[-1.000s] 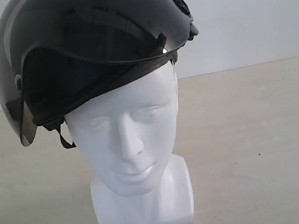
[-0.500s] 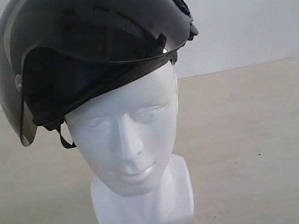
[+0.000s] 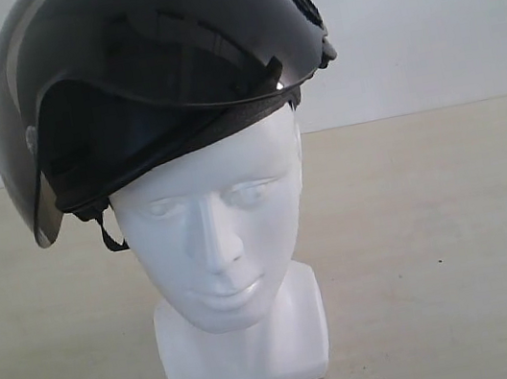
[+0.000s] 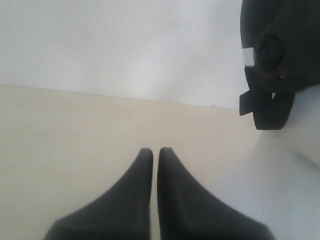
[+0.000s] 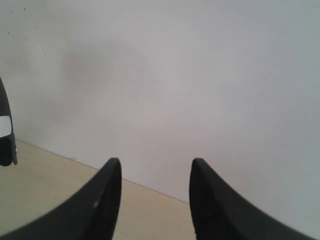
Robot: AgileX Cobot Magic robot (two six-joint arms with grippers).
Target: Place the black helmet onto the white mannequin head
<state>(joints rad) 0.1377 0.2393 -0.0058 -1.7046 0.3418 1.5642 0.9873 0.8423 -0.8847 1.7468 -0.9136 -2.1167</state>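
Left gripper [image 4: 155,152]: black fingers pressed together, nothing held, near head. Matte black helmet with smoky visor [image 3: 157,79]: sat tilted atop glossy white plastic mannequin head [image 3: 219,244], lower on exterior view's left. Right gripper [image 5: 155,172]: fingers apart, empty.

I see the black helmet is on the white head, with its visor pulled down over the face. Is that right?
Not quite. The helmet is on the white head, but its visor is up above the forehead, leaving the face uncovered. The exterior view shows this.
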